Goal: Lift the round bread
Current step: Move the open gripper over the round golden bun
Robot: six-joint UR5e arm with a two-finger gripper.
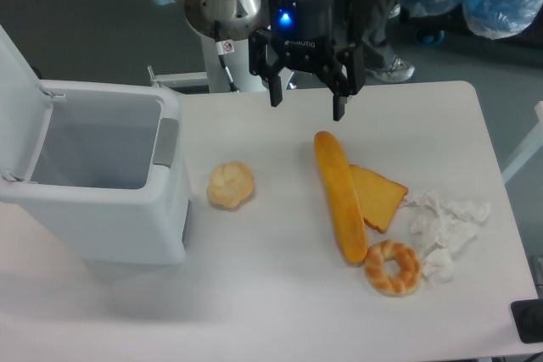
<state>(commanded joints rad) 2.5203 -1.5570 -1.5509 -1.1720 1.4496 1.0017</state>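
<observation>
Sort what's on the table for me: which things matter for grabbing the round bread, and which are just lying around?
In play:
- round bread, pale bun lying alone between the bin and the baguette
- pincer, open, hanging above the table's far edge, holding nothing

Lying about:
- baguette
- toast slice, touching the baguette
- bagel
- crumpled paper
- white bin, lid up

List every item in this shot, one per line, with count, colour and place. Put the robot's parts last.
round bread: one, pale yellow, table centre-left, beside the bin
baguette: one, orange, right of centre, lying lengthwise
toast slice: one, orange-brown, touching the baguette's right side
bagel: one, golden-brown ring, at the baguette's near end
crumpled tissue: one pile, white, right side
bin: one, white, lid open, left
table: one, white
gripper: one, black, open, above the table's far edge
</observation>
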